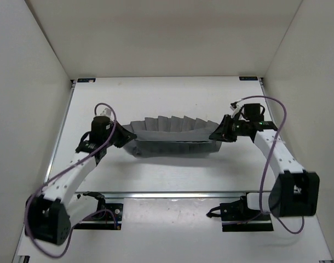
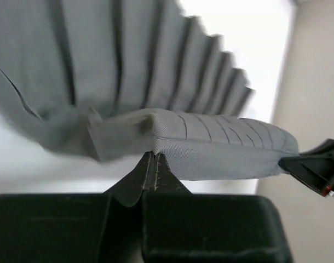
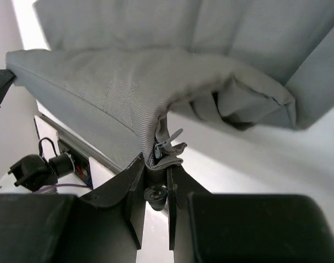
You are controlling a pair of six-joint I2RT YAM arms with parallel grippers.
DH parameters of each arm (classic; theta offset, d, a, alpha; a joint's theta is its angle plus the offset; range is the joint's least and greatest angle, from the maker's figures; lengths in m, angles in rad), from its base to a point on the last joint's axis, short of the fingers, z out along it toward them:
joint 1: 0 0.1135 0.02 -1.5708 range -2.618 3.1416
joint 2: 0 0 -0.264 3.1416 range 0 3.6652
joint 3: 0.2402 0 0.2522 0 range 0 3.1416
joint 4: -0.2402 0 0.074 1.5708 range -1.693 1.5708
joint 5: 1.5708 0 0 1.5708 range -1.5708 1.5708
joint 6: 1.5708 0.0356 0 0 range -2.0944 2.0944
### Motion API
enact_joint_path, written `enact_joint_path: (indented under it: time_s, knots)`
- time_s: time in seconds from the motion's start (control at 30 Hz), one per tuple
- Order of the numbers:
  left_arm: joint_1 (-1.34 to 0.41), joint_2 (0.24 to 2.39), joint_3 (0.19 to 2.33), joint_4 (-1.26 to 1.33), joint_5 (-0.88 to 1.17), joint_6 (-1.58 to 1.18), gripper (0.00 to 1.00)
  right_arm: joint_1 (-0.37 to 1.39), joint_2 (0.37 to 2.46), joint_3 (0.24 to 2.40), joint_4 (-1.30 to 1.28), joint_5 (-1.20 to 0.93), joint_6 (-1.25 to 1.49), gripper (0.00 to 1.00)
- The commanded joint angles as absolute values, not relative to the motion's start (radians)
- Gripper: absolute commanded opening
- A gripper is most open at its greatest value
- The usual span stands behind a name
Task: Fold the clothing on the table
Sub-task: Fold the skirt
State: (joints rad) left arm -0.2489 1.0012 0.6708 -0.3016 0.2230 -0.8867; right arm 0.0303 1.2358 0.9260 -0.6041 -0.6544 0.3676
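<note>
The clothing (image 1: pixel 172 137), a grey pleated skirt, stretches across the middle of the table (image 1: pixel 172 175) between my two grippers. Its near band is raised and taut, while the pleated fan lies behind it. My left gripper (image 1: pixel 128 138) is shut on the left end of the band; in the left wrist view its tips (image 2: pixel 151 156) pinch the edge of the clothing (image 2: pixel 222 148). My right gripper (image 1: pixel 215 134) is shut on the right end. In the right wrist view its jaws (image 3: pixel 156 159) clamp a bunched corner of the clothing (image 3: pixel 117 87) with the zipper pull (image 3: pixel 170 143).
White walls close in the table on the left, right and back. A metal rail (image 1: pixel 178 193) runs along the near edge, just ahead of the arm bases. Purple cables (image 1: pixel 276 109) loop off both arms.
</note>
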Motion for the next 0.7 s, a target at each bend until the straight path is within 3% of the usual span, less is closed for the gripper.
enact_joint_path:
  time_s: [0.0, 0.17, 0.37, 0.47, 0.53, 0.67]
  knots:
    - [-0.193, 1.187, 0.747, -0.149, 0.123, -0.831, 0.0, 0.002, 1.369, 1.0, -0.437, -0.613, 0.367, 0.0]
    - [-0.153, 1.38, 0.84, -0.052, 0.195, -0.833, 0.0, 0.008, 1.526, 1.101, -0.355, -0.638, 0.397, 0.0]
    - [-0.135, 1.463, 1.073, -0.123, 0.216, -0.77, 0.0, 0.002, 1.609, 1.325, -0.403, -0.647, 0.367, 0.0]
    - [-0.1, 1.566, 1.334, -0.207, 0.227, -0.743, 0.0, 0.002, 1.711, 1.604, -0.461, -0.679, 0.37, 0.0]
    - [-0.087, 1.681, 1.618, -0.331, 0.268, -0.724, 0.0, 0.002, 1.796, 1.911, -0.578, -0.702, 0.342, 0.0]
    - [-0.075, 1.775, 1.981, -0.506, 0.271, -0.684, 0.0, -0.021, 1.901, 2.203, -0.684, -0.736, 0.367, 0.0]
